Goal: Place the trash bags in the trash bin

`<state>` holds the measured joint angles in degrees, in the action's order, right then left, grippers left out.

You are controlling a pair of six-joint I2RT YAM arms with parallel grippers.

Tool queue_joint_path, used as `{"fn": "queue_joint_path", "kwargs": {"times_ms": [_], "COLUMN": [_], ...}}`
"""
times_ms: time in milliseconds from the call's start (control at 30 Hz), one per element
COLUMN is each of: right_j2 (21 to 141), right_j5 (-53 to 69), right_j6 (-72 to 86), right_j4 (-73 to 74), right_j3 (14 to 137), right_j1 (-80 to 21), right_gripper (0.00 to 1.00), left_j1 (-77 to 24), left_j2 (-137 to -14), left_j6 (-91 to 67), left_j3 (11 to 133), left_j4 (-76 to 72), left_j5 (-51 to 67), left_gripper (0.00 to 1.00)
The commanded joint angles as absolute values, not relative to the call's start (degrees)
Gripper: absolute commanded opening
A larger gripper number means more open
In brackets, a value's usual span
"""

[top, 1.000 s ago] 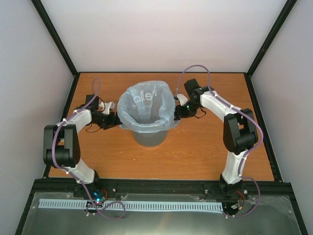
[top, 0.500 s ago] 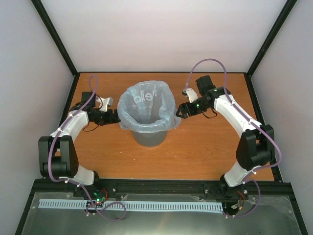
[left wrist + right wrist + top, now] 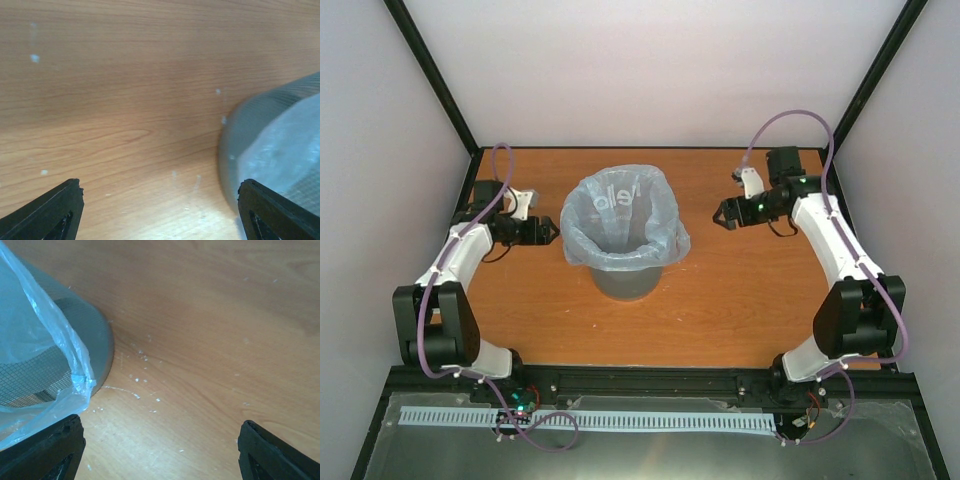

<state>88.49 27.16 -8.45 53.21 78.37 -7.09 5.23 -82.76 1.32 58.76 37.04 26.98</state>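
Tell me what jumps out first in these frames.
The grey trash bin in the middle of the wooden table draws the eye first, lined with a pale blue trash bag folded out over its rim. The left hand and right hand flank it, one on each side. Both are open, empty and clear of the bag.

An orange-brown wood-grain tabletop (image 3: pixel 740 300) fills the floor of a booth closed in by plain pale walls (image 3: pixel 650 70) at the back and both sides, with black frame posts (image 3: pixel 431 75) running up the corners. Along its near edge lies a black rail (image 3: pixel 650 382), and in front of that a dull metal sheet (image 3: pixel 720 455) carrying a white slotted strip (image 3: pixel 620 421). The light is soft and even; small white specks (image 3: pixel 145 357) dot the wood.
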Motion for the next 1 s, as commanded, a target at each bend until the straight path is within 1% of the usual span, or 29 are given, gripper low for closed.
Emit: {"fn": "queue_joint_path", "kwargs": {"times_ms": [0, 67, 133, 200, 233, 267, 300, 467, 533, 667, 800, 967], "right_j2": [90.66, 91.74, 91.97, 91.54, 91.16, 90.84, 90.39, 86.79, 85.65, 86.11, 85.33, 82.03], "right_j5": [25.88, 26.26, 26.41, 25.55, 25.04, 24.76, 24.29, 18.94, 17.6, 8.72, 0.9, -0.83], "right_j6": [-14.85, -14.79, -14.68, -14.61, -14.64, -14.77, -14.89, -11.27, -9.36, -4.17, -3.59, -2.81], "right_j4": [55.53, 54.18, 52.23, 51.23, 51.49, 52.16, 52.66, 50.31, 48.12, 46.39, 44.33, 43.29], "right_j3": [83.26, 83.04, 82.55, 83.3, 84.53, 86.32, 88.28, 96.45, 98.38, 105.83, 110.97, 106.37], "right_j1": [-4.78, -4.14, -3.88, -3.78, -3.74, -3.65, -3.54, -3.52, -3.52, -3.54, -3.53, -3.53], "right_gripper": [0.84, 0.88, 0.94, 0.98, 0.98, 0.99, 0.99, 1.0, 1.0, 1.0, 1.0, 1.0], "left_j1": [8.25, 9.12, 9.47, 9.7, 9.75, 9.79, 9.83, 9.96, 9.97, 10.01, 10.0, 9.97], "left_j2": [-82.57, -83.16, -84.01, -84.72, -85.08, -85.39, -85.68, -85.89, -85.75, -84.95, -83.44, -81.58], "left_j6": [7.67, 9.89, 11.08, 10.62, 10.14, 9.34, 8.84, 7.01, 8.56, 11.66, 11.79, 8.46], "left_j3": [60.32, 60.19, 61.02, 64.17, 66.41, 70.1, 71.89, 86.54, 90.54, 96.55, 99.75, 98.23], "left_j4": [32.98, 30.36, 28.59, 28.89, 29.69, 30.84, 31.99, 36.55, 37.75, 39.19, 38.13, 35.24], "left_j5": [20.71, 19.9, 18.57, 17.98, 17.87, 17.85, 17.85, 18.5, 17.7, 14.65, 15.03, 16.67], "left_gripper": [0.86, 0.86, 0.86, 0.87, 0.89, 0.97, 0.99, 1.0, 1.0, 1.0, 1.0, 1.0]}}
